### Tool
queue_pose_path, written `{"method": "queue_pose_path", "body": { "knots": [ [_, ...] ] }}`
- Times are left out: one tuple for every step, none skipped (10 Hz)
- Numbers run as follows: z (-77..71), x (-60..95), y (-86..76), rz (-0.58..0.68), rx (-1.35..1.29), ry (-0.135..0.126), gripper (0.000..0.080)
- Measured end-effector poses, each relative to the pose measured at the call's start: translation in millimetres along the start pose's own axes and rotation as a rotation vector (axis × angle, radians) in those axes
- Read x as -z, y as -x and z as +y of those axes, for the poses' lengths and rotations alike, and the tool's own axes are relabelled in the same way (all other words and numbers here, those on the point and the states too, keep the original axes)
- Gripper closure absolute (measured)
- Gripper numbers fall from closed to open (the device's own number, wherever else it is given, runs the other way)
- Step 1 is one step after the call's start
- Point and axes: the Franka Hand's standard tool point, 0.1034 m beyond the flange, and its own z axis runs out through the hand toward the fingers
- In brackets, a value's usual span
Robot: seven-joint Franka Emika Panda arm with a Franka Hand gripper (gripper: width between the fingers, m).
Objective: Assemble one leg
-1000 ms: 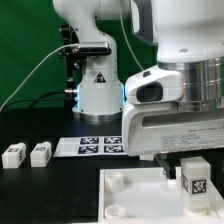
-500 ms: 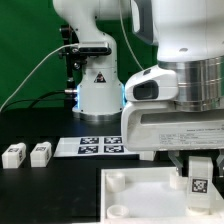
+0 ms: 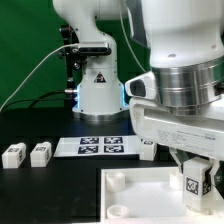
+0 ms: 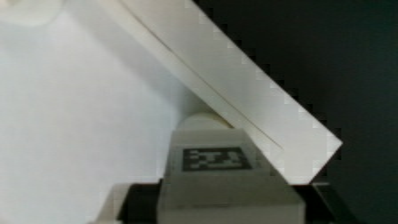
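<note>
leg (image 3: 196,183) clamped upright in the gripper (image 3: 197,170), low over the white board (image 3: 128,192), close beside its edge.

Small white tagged leg (image 3: 197,182), upright

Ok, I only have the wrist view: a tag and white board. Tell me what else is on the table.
Observer: Two loose legs lie off the board at the exterior view's left: the outer leg and the inner leg beside it.
Operator: Place the held leg for me.
Observer: The gripper holds the held leg upright over the board's side at the exterior view's right. I cannot tell whether it touches.
Operator: Now find me a socket.
Observer: A round socket sits at the board's corner toward the exterior view's left, away from the held leg.
</note>
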Motion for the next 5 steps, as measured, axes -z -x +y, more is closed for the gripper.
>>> {"method": "queue_pose_path", "body": {
  "knots": [
    [-1.9,-1.0,1.4,-0.012,-0.166,-0.019,0.0503],
    [-3.1,-1.2,1.8,-0.019,-0.275,-0.033,0.0503],
    [-3.3,-1.2,2.0,-0.02,-0.319,-0.033,0.0503],
    [-3.5,-1.8,3.4,-0.021,-0.356,-0.032,0.0503],
    [-3.4,-2.0,3.5,-0.02,-0.329,-0.032,0.0267]
  ]
}}
